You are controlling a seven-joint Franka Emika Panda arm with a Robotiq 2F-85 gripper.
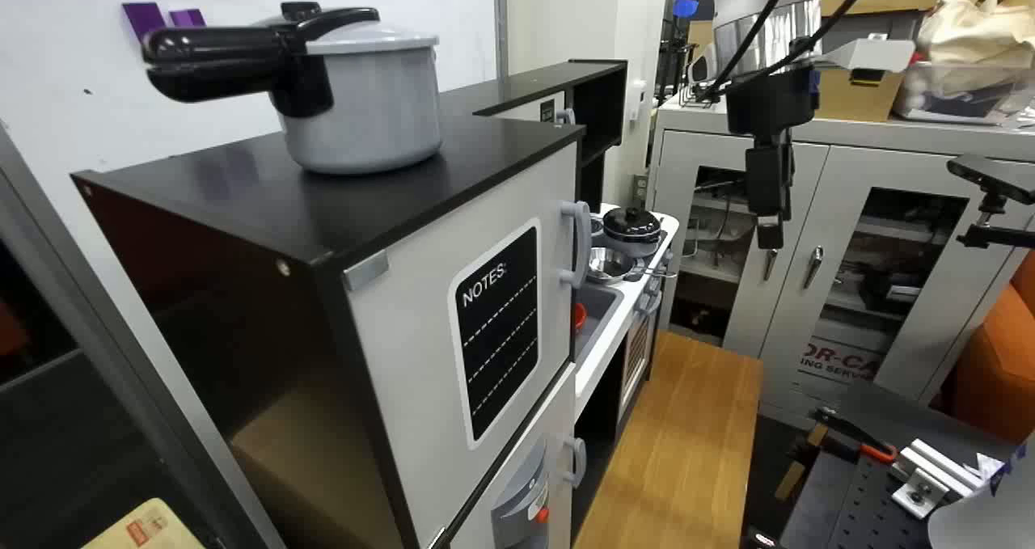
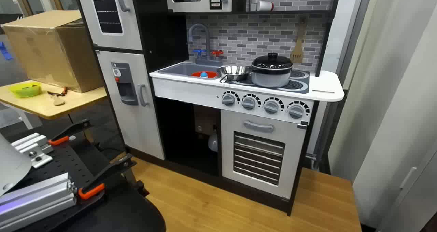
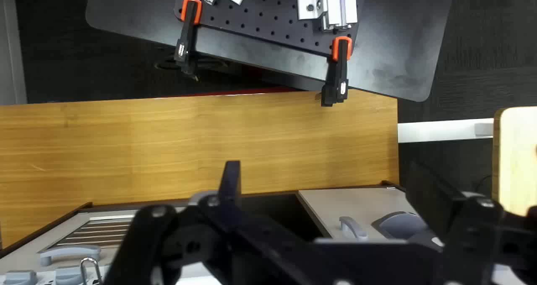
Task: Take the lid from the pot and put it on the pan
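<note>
The lid is black and shiny with a round knob [image 2: 272, 62]; it also shows in an exterior view [image 1: 631, 225]. It sits on the grey pot [image 2: 271, 79] on the toy stove, also visible in an exterior view [image 1: 635, 247]. The pan [image 2: 235, 75] is shiny silver metal, uncovered, beside the pot on the sink side; it shows in an exterior view too [image 1: 606, 268]. My gripper [image 1: 770, 230] hangs high in front of the toy kitchen, apart from lid, pot and pan. In the wrist view its fingers [image 3: 323, 173] are spread wide with nothing between them.
A sink [image 2: 170, 70] with a red bowl [image 2: 213, 75] and a grey faucet [image 2: 206, 37] lies beside the pan. A wooden spatula [image 2: 298, 49] hangs behind the pot. A tall toy fridge [image 1: 404, 355] carries a grey pressure cooker [image 1: 368, 100]. A wooden bench [image 1: 687, 420] supports the kitchen.
</note>
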